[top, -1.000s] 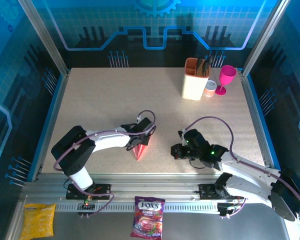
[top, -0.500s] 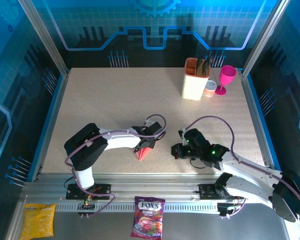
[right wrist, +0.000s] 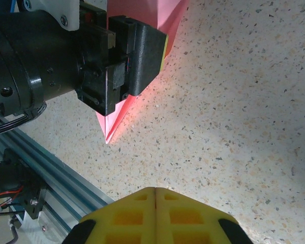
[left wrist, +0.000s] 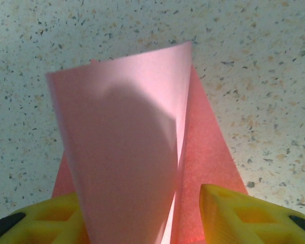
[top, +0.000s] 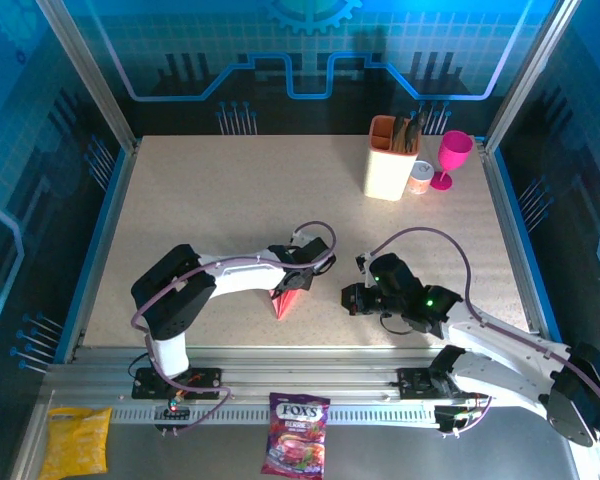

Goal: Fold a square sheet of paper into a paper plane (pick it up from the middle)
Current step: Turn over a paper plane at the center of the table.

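Straddling the paper plane [top: 284, 303], the left claw [top: 298, 285] sits low over the counter [top: 210, 200], near the front edge and a little left of centre. Its jaws are partly apart and clamp nothing. In the left wrist view one pale wing of the plane stands up between the yellow fingers [left wrist: 234, 213]. That wing leans against the left one, with a clear gap before the right one. The other, redder wing lies flat on the counter under that gap.

The plane's long axis runs roughly front to back. Its wide tail end is under the left claw and its sharp nose points toward the near rail, just short of the counter's edge.

The right claw [right wrist: 155, 201] is pressed fully together and empty. It hovers just to the right of the plane, facing it side-on and not touching it.

The left arm is plainly the nearer one, being already over the centre crease. My reading is that the next move depends on the raised wing and the crease lying in line with the gap between the left jaws. Closing there would pinch the fold along the plane's length rather than across it.
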Controlling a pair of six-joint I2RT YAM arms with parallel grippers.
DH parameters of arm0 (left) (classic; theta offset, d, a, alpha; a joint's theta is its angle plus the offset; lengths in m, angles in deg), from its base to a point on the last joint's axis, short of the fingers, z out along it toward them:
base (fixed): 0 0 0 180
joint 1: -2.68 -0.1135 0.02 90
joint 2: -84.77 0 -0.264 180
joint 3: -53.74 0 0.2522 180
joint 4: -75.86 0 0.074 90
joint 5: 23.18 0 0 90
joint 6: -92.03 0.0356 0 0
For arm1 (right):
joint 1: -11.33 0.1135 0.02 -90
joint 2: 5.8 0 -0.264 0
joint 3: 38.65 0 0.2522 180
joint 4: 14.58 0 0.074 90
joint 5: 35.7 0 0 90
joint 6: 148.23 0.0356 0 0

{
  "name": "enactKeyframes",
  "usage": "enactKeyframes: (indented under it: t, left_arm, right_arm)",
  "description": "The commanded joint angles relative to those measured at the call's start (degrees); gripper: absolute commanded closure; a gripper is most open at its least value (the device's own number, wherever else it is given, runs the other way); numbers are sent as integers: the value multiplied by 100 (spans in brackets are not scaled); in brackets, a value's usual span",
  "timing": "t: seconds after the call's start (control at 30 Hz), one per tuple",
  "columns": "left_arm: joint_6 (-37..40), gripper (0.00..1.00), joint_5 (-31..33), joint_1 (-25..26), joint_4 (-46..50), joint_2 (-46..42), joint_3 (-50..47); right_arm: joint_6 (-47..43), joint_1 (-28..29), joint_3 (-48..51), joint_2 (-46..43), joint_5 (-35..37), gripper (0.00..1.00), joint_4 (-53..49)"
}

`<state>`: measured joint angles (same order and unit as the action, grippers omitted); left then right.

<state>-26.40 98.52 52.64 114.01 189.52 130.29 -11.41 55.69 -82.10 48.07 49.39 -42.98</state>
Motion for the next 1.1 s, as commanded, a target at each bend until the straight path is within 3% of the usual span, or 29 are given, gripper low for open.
enactKeyframes:
  t: [0.0, 0.4, 0.7, 1.07]
  left_arm:
    - [-85, 50, 51, 9, 173, 68, 125]
    - [-292, 43, -90, 6, -34, 476, -217]
    - [-571, 40, -598, 2, -293, 587, -442]
    - [-343, 40, -545, -37, 91, 85, 32]
  right_arm:
    - [-91, 73, -94, -78, -10, 100, -154]
    - [-83, 62, -57, -91, 86, 100, -184]
    - [-115, 47, -151, -148, 146, 100, -312]
    - [-137, 17, -120, -148, 148, 100, -338]
